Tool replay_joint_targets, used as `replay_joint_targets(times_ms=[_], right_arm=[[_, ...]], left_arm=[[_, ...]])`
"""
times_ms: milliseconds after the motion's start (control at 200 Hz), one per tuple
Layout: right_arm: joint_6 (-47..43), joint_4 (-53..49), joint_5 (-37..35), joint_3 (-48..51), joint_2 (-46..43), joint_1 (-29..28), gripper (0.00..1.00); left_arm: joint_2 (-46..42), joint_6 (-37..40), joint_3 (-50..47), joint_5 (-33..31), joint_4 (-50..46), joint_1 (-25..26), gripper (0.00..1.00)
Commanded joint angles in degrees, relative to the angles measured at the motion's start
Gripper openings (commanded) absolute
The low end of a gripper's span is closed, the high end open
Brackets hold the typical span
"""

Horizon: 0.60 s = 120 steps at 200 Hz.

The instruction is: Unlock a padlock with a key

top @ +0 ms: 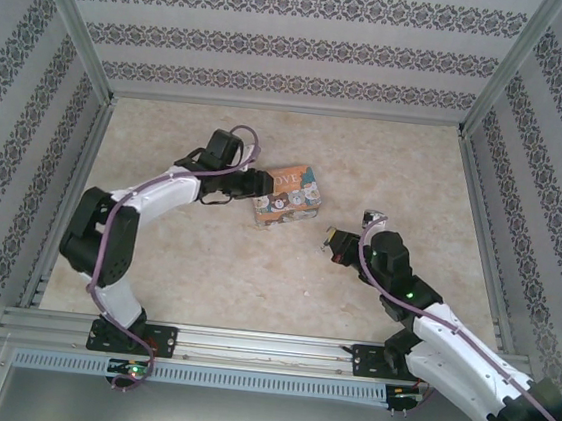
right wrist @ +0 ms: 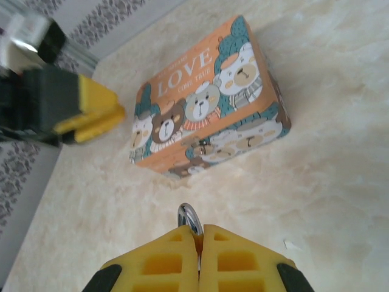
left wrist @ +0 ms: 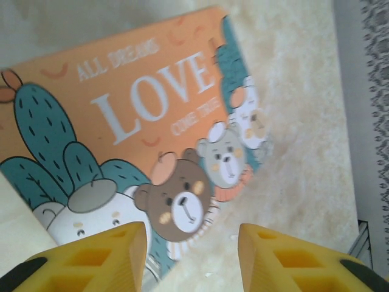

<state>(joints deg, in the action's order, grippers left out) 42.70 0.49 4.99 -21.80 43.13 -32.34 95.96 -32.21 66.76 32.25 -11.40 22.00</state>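
We see a beige marbled tabletop (top: 254,278) mid-frame, boxed in by pale walls (top: 299,41) with dark floral bands. Metal rails (top: 267,345) cross the bottom.

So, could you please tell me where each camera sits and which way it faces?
Top: above and behind the arm bases, looking down on the table; both arms show.
Left wrist: faces the box lid; its open fingers show.
Right wrist: faces the box; its end effector pinches a metal piece.
All share the box.
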Motion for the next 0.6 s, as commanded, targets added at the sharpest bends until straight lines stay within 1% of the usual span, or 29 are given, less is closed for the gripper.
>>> replay_joint_targets(times_ms=[0, 65, 320, 595], right_arm=[[-3.56, -10.59, 3.18, -3.4, -1.29, 0.43, 0.0], [-3.76, -13.8, 3.94, -4.6, -1.39, 0.43, 0.0], [-3.88, -24.66, 5.42, -8.09, -1.06, 0.01, 0.0], [-2.56, -30.64, 6.53, -9.94, 0.52, -2.09, 0.0]], left_arm=[[-7.26, 1.97, -2.47, -1.96, -1.43, -0.85, 0.46], [-10.94, 2.36, -4.79, -3.23, -1.52, -0.99, 0.47], [-26.65, 4.24, -14.64, -10.29, -2.14, -1.47, 0.58], [-43.43, 6.43, -26.41, -17.52, 0.22, -1.83, 0.74]])
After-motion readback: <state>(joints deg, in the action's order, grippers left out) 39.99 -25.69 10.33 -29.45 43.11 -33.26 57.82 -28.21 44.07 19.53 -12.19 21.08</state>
